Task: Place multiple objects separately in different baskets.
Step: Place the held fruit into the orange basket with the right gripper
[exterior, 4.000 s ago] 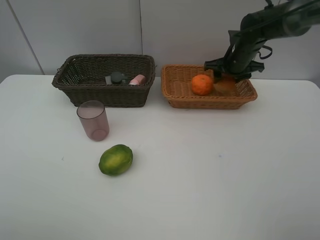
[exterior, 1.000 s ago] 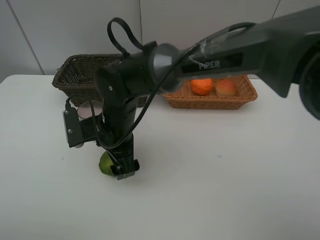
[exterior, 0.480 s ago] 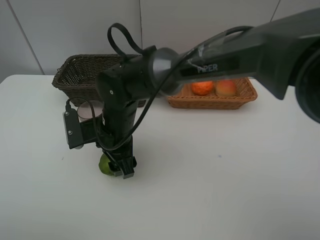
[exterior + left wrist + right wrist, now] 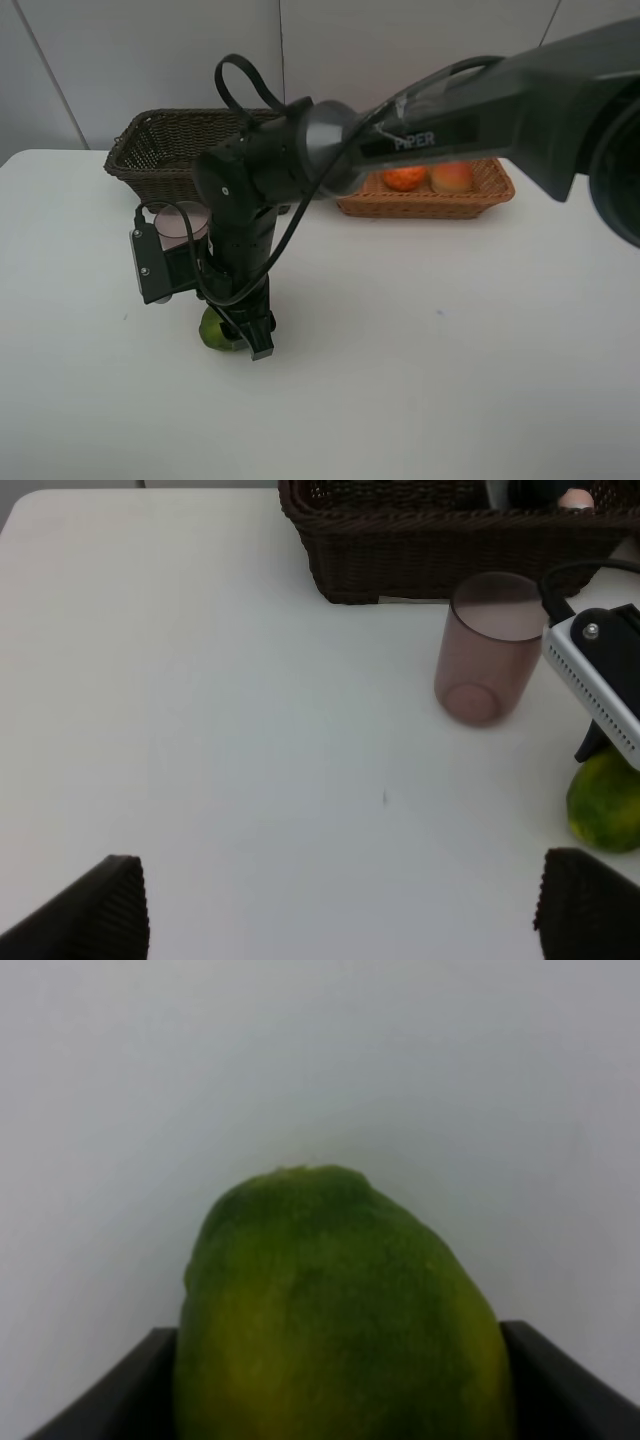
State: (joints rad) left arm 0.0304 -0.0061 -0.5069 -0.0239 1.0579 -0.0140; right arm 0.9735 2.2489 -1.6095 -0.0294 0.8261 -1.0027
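White table (image 4: 450, 350): two baskets (image 4: 150, 150) (image 4: 420, 205), three fruits (image 4: 212, 331) (image 4: 403, 178) (image 4: 452, 177), one cup (image 4: 180, 228).

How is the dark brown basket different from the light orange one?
The dark brown woven basket is deep, with tall walls; the light orange-tan woven basket is shallow. The dark one stands on the left, the light one on the right. The light one holds a round orange and a red-orange fruit; no fruit shows in the dark one. Both are rectangular wicker, at the back of the white table.
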